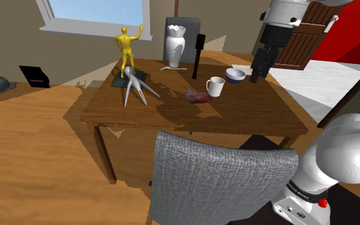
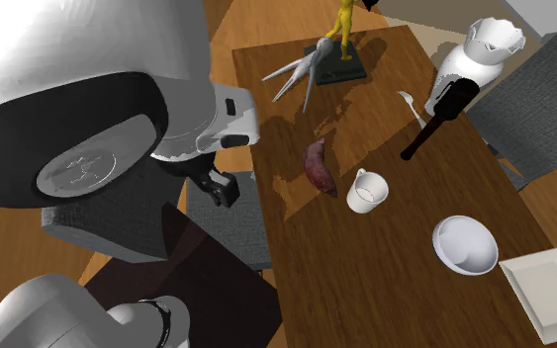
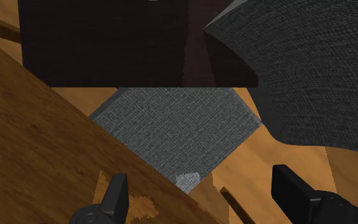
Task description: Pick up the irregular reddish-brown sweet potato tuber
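Reddish-brown sweet potato (image 1: 197, 96): one, lying just beside mug (image 1: 215, 85) on table (image 1: 255, 108). Firm, light, tapered, I judge; thick middle grips best. My pincer (image 3: 201, 180): fingers apart, empty.

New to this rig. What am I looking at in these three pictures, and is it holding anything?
It is a white robot arm with a black two-finger gripper, drawn by a simulator. The shoulder view looks from beside the arm's stand over a wooden table. The second exterior view looks down on the same table from close to the arm. The wrist view comes from a camera on the hand, looking along its fingers.

On the table lie a reddish-brown sweet potato, a white mug beside it, a white bowl, a yellow figurine and a white vase. A grey chair stands at the table's edge.

The fingers stand apart and hold nothing. The gripper hangs in the air, apart from the sweet potato.
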{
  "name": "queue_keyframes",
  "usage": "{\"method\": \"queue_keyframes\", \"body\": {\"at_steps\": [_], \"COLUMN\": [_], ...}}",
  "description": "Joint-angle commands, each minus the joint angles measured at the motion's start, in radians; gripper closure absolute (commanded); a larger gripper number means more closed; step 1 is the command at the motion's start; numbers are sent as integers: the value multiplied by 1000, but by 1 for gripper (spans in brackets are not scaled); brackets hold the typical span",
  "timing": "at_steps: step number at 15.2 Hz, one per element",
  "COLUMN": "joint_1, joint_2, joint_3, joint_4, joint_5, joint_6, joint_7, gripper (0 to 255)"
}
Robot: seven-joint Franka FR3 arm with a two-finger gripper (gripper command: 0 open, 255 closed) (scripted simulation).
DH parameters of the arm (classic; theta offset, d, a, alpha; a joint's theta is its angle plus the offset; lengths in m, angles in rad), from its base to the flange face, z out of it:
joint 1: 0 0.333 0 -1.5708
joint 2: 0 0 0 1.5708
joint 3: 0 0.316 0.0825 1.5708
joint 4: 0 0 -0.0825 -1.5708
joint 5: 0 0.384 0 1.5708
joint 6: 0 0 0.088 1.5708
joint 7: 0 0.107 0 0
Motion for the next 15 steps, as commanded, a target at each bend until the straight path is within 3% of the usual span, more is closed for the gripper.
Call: {"method": "queue_keyframes", "body": {"at_steps": [1, 9, 15], "joint_1": [0, 36, 77], "joint_2": [0, 219, 439], "joint_3": [0, -129, -212], "joint_4": [0, -21, 37], "joint_5": [0, -71, -68], "joint_6": [0, 250, 420], "joint_7": [0, -304, -531], "gripper": [0, 0, 0]}}
